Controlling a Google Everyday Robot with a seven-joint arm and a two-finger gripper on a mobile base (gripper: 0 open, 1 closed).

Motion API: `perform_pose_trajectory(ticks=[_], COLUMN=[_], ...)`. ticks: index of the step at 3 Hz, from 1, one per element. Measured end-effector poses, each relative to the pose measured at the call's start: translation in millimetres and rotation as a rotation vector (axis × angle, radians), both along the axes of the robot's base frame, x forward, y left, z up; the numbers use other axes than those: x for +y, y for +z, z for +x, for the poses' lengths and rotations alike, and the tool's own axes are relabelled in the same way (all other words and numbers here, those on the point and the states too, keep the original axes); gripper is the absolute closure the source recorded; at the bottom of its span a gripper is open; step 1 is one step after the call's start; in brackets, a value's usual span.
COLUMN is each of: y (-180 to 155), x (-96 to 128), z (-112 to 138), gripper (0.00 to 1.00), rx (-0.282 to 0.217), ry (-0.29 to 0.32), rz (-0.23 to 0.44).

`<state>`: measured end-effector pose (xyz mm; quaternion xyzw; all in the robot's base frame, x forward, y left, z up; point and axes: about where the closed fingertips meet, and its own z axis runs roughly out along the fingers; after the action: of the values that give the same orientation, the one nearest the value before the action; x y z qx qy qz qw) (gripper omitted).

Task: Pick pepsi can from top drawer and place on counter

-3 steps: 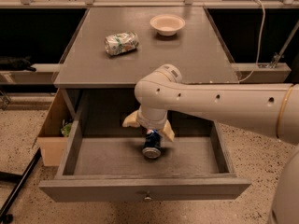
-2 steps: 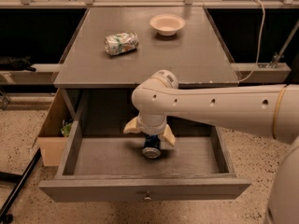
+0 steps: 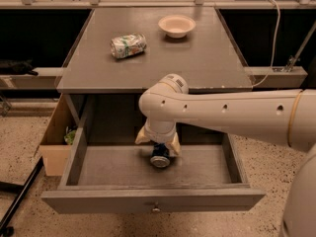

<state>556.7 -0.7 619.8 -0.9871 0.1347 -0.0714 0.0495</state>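
Note:
The pepsi can [image 3: 160,158] lies on the floor of the open top drawer [image 3: 113,167], its silver end facing the camera and its blue body partly hidden. My gripper [image 3: 159,147] reaches down into the drawer from the white arm and sits over the can. Its cream fingers [image 3: 143,136] are closing in on either side of the can, not yet shut on it. The counter [image 3: 197,58] is the grey cabinet top just behind and above the drawer.
A crushed silver-green can [image 3: 128,45] and a small pale bowl [image 3: 177,25] rest on the counter. A brown cardboard box [image 3: 55,142] stands on the floor left of the drawer. The drawer's front panel carries a metal knob [image 3: 156,209]. A white cable [image 3: 273,38] hangs at the right.
The arm has shifted slightly left over the drawer and the two fingers have drawn closer together around the can. The can itself stays on the drawer floor.

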Motion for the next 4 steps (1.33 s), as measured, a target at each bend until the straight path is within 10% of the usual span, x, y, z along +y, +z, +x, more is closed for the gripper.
perform_pose_trajectory(ticks=[3,4], y=[-0.1,-0.1], x=[0.0,0.0], z=[0.0,0.0], gripper=[0.95,1.0], rx=[0.0,0.0], ry=[0.0,0.0], rz=[0.0,0.0])
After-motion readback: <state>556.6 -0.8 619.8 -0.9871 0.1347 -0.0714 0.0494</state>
